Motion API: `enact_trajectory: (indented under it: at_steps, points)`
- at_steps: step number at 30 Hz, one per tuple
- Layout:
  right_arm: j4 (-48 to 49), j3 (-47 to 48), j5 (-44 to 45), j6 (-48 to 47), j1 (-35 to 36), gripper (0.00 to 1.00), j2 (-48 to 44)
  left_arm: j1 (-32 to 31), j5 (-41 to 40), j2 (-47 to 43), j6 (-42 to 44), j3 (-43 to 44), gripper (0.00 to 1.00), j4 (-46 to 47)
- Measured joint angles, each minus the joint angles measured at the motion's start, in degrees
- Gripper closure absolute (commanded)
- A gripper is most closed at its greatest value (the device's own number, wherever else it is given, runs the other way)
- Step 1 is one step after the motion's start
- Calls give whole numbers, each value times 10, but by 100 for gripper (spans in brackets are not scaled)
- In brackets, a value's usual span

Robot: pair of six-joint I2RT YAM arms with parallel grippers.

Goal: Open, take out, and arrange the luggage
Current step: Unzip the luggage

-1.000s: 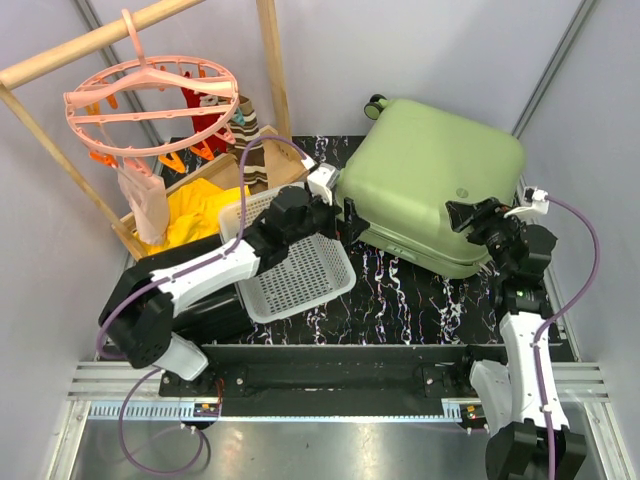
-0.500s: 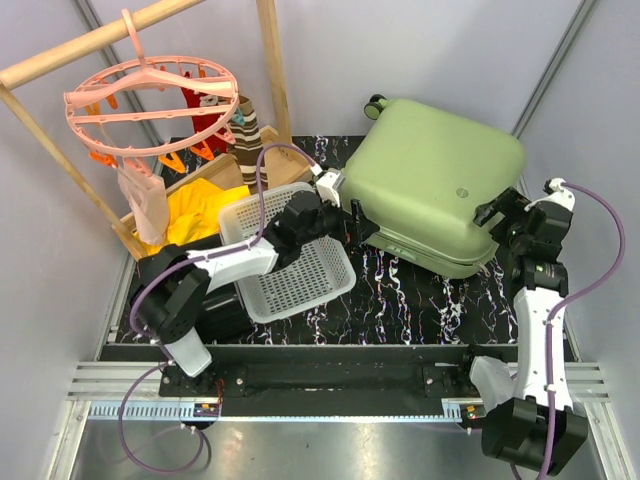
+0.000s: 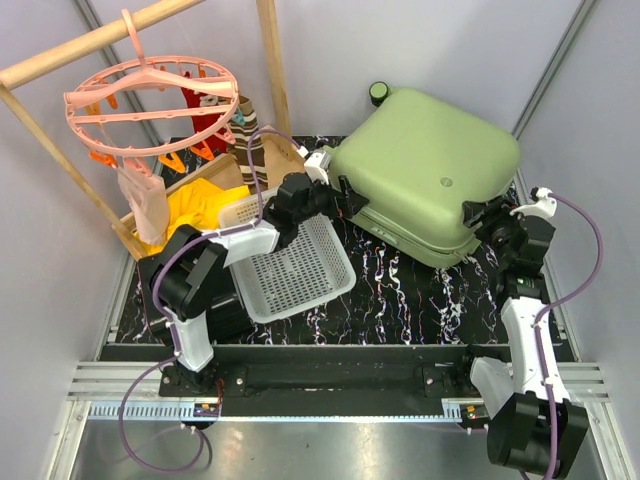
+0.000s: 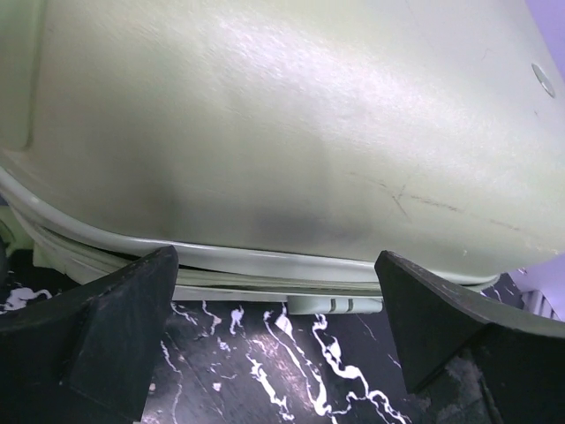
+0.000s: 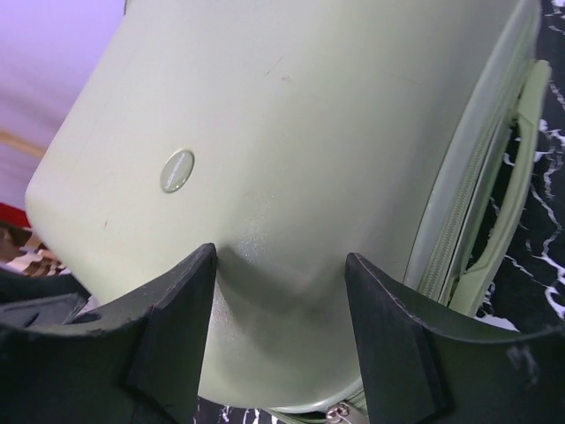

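The luggage [image 3: 425, 165] is a light-green hard-shell suitcase lying flat at the back right, one dark wheel [image 3: 380, 93] at its far corner. My left gripper [image 3: 343, 198] is open at its left edge. In the left wrist view the shell [image 4: 291, 132] and its side seam fill the space ahead of the left gripper [image 4: 278, 309], which holds nothing. My right gripper [image 3: 479, 215] sits at the near right corner. In the right wrist view its jaws [image 5: 281, 309] stand apart astride the rounded shell [image 5: 291, 132], zip seam [image 5: 459, 212] to the right.
A white perforated basket [image 3: 300, 270] lies under my left arm. Behind it sit a cardboard box with yellow cloth [image 3: 195, 215], a pink round clip hanger [image 3: 150, 100] and a wooden frame [image 3: 272, 60]. Black marbled tabletop [image 3: 400, 300] shows in front of the suitcase.
The suitcase has shifted and turned toward the back left. My left gripper followed its left edge backward. My right gripper swung out, then came in onto the near right corner, jaws narrower.
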Motion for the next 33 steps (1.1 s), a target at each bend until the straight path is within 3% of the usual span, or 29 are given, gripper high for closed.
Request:
enact_trajectory:
  at_steps: [15,20,25,33]
  points:
    - [40,-14,30,-4,93,38,12,4,-24,-13,39,5,1,-16]
    - [-49,-6,48,-26,124,35,-49,-14,-48,-68,31,-59,1,-16]
    - [-181,-6,96,-76,136,37,-107,-50,-99,-75,-20,-63,1,-24]
    - [-240,-9,117,-114,156,36,-82,-77,-130,-47,-106,-62,3,-26]
